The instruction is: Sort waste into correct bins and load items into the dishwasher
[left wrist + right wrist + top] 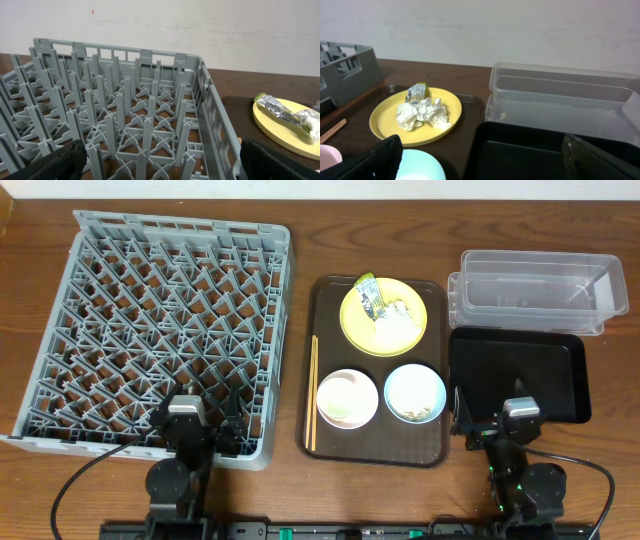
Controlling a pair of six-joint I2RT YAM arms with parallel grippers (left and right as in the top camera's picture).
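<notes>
The grey dish rack fills the left of the table. A yellow plate holds a green-yellow wrapper and crumpled white paper; they also show in the right wrist view. A pink bowl, a light blue bowl with whitish crumbs, and chopsticks lie on the brown tray. A clear tub and a black tray sit at the right. My left gripper is open over the rack's near corner. My right gripper is open over the black tray's near left edge.
The brown serving tray lies between the rack and the bins. A wall stands behind the table. Both arm bases and cables sit at the table's front edge.
</notes>
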